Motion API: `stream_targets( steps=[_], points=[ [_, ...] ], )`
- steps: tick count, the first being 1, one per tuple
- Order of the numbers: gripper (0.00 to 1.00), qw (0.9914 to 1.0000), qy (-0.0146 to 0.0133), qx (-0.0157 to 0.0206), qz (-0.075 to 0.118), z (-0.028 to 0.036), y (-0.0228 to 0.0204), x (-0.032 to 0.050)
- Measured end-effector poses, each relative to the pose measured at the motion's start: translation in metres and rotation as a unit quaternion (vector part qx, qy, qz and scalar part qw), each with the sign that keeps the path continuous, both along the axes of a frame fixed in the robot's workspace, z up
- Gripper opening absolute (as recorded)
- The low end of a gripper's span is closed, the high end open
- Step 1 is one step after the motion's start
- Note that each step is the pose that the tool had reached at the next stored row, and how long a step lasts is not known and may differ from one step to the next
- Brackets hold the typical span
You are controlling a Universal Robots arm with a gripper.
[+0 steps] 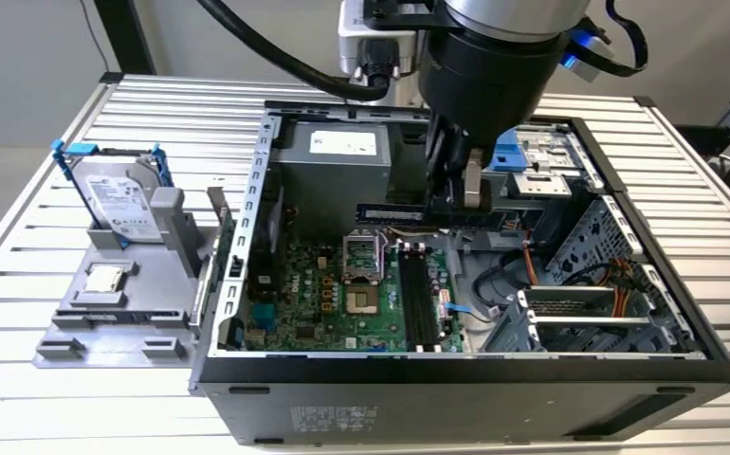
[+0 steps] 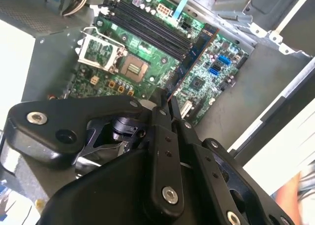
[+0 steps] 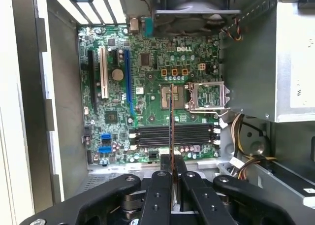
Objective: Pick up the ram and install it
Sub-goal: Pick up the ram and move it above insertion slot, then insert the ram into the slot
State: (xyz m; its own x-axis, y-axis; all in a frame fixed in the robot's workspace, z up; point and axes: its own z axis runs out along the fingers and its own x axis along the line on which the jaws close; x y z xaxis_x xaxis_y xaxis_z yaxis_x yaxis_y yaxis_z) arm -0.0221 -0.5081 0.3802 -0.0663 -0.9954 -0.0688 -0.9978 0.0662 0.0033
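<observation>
Gripper [image 1: 456, 210]: fingers clamped on the ram [image 1: 397, 213], which is held level above the motherboard [image 1: 327, 294] inside the open computer case [image 1: 466, 374]. Exterior view: memory slots [image 1: 418, 299] at 6 o'clock of the gripper; hard drive [image 1: 125, 204] at 9 o'clock, outside the case.

The ram [image 1: 397, 213] hangs above the motherboard [image 1: 339, 294] inside the case [image 1: 466, 379].

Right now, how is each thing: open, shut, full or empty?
Gripper: shut on the ram.
Ram: held in the air inside the case, not in a slot.
Slots: empty.
Socket: lid open, empty.
Case: open on top.
Drive: upright, outside the case.
</observation>
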Motion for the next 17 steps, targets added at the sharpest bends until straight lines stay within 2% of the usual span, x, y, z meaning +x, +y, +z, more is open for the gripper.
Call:
stream_targets(
  steps=[12,17],
  points=[
    [0.00,1.00000,-0.0007,0.0000,-0.001,-0.0010,0.0231,0.0047],
    [0.00,1.00000,-0.0009,0.0000,-0.002,-0.0016,0.0320,0.0091]
  ],
)
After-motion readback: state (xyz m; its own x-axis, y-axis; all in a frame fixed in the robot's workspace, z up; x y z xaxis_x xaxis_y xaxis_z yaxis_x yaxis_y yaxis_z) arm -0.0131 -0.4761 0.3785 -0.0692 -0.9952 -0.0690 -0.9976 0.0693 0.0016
